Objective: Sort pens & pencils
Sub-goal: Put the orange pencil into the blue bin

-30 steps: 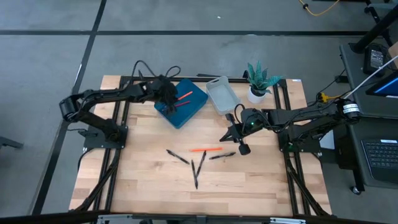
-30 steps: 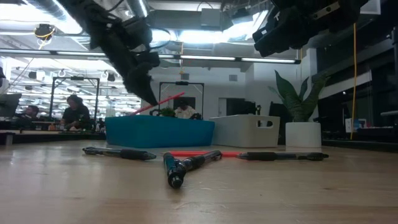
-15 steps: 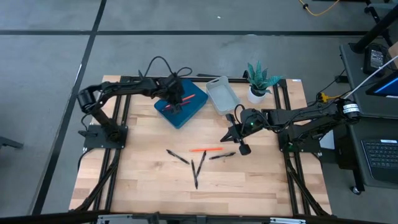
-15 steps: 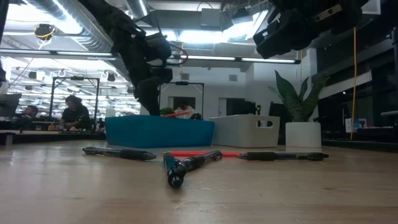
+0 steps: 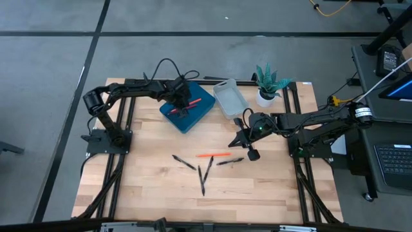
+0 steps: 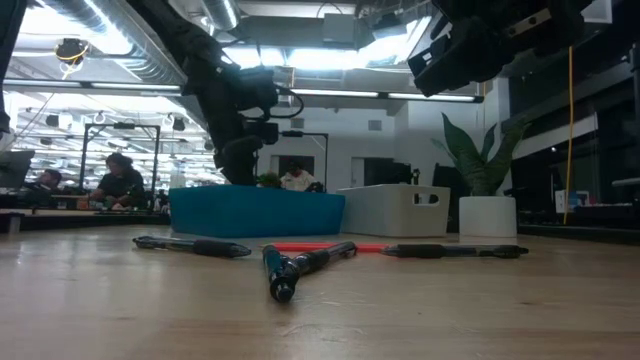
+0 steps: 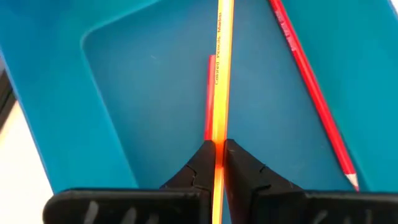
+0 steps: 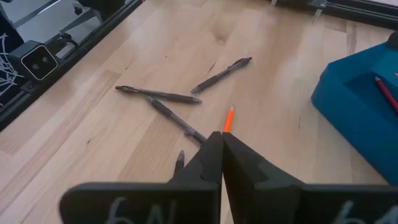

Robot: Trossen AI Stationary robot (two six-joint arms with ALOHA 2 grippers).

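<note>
Since a second ago the left gripper (image 7: 217, 158) lowered a little over the blue bin (image 5: 187, 108), fingers pinching an orange pencil (image 7: 222, 68) right above two red pencils (image 7: 311, 93) lying inside. Right gripper (image 8: 217, 149) hasn't budged, fingers pressed together on nothing, hovering near the white bin (image 5: 230, 98). Out on the wood nothing shifted: four black pens (image 5: 205, 173) and one orange pencil (image 5: 213, 155) lie mid-table.
</note>
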